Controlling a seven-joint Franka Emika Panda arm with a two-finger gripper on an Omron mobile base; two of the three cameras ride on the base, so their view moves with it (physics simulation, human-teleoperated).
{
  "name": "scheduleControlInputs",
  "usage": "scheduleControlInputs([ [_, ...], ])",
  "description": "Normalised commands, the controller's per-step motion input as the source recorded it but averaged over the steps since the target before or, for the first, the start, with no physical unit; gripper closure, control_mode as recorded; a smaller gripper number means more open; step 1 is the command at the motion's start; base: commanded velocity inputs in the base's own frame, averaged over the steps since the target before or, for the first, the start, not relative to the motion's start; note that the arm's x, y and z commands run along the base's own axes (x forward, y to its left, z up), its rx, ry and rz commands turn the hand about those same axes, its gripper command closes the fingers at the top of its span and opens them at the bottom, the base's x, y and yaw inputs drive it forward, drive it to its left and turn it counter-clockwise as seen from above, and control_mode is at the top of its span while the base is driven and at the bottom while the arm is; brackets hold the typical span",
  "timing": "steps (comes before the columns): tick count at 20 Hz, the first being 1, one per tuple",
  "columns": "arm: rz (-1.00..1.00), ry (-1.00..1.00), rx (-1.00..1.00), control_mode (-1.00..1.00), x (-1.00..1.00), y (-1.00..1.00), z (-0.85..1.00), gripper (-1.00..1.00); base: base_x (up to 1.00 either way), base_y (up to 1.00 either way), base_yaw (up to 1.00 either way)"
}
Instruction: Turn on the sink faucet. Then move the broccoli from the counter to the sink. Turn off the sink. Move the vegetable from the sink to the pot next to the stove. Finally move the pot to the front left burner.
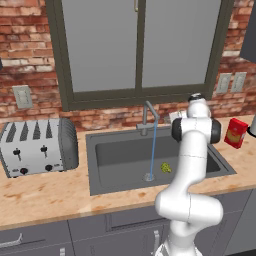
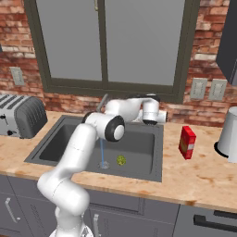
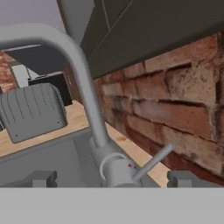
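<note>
Water runs in a thin blue stream from the sink faucet (image 1: 148, 117) into the dark sink (image 1: 100, 145). The broccoli (image 1: 165, 167) lies on the basin floor just right of the drain, also seen from the other side as the broccoli (image 2: 121, 160). My gripper (image 3: 111, 178) is open, just right of the faucet's base at the back rim. In the hand view the faucet's base and its small side lever (image 3: 155, 161) sit between my fingertips (image 3: 41, 178), and nothing is held. The pot and the stove are out of view.
A silver toaster (image 1: 37, 145) stands on the counter (image 1: 45, 195) left of the sink. A red box (image 2: 187, 142) stands right of the sink, with a pale round container (image 2: 229, 134) at the far right. The brick wall and window are close behind the faucet.
</note>
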Motion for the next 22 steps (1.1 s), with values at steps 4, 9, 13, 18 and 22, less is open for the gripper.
scheduleControlInputs([
  [4,0.0,0.01,0.03,-1.0,0.29,0.0,-0.03,-1.0,0.0,0.0,0.0],
  [9,0.0,0.01,0.02,-1.0,0.23,0.0,-0.08,-1.0,0.0,0.0,0.0],
  [13,0.0,0.0,0.01,-1.0,0.22,0.0,-0.14,-1.0,0.0,0.0,0.0],
  [18,0.0,0.0,0.01,-1.0,0.23,0.0,-0.17,-1.0,0.0,0.0,0.0],
  [22,0.0,0.0,0.01,-1.0,0.22,0.0,-0.17,-1.0,0.0,0.0,0.0],
])
